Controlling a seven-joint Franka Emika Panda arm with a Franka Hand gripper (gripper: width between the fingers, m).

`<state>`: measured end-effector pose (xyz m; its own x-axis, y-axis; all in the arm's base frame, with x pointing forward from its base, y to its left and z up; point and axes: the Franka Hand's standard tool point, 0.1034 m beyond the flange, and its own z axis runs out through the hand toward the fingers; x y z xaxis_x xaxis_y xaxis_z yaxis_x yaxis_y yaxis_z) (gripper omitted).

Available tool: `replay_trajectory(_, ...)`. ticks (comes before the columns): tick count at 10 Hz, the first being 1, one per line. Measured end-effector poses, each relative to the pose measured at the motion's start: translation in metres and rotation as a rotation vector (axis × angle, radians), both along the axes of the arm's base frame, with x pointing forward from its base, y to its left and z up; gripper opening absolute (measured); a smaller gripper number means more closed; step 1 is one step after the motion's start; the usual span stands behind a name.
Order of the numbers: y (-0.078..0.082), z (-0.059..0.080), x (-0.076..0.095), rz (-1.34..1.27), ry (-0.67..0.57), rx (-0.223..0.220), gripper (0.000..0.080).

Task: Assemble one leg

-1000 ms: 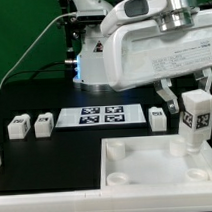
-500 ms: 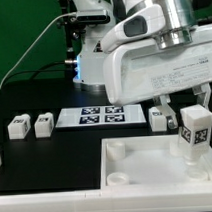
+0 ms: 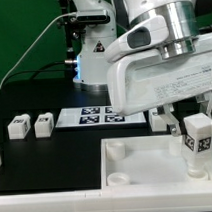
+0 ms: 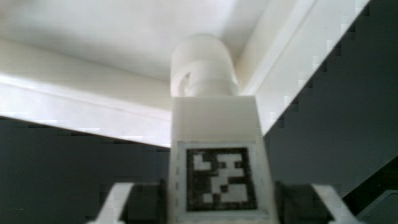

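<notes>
Leg insertion: gripper [image 3: 198, 120] clamps the small white tagged plastic leg [image 3: 200, 142] upright.
Keep vertical, centred over corner socket [image 3: 200, 177] of flat white panel [image 3: 141, 157], exterior view's right.

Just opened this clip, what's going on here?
The arm's tool is shut on one leg, holding it upright over the white panel, near the panel's corner on the exterior view's right. Whether its round end sits in a socket yet, I cannot tell. A spare leg and a second spare leg lie on the black table, on the exterior view's left of the marker board.
</notes>
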<state>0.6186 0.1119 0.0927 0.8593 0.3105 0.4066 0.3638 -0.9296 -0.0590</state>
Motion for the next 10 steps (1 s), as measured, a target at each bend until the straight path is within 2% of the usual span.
replay_trajectory(2,-0.001,-0.001,0.003,-0.005,-0.018,0.001,0.0291)
replay_trajectory(5,-0.002,-0.015,0.001,-0.013,-0.016,0.006,0.0291)
replay_trajectory(10,0.0,-0.016,-0.003,-0.032,-0.1,0.007,0.0291)
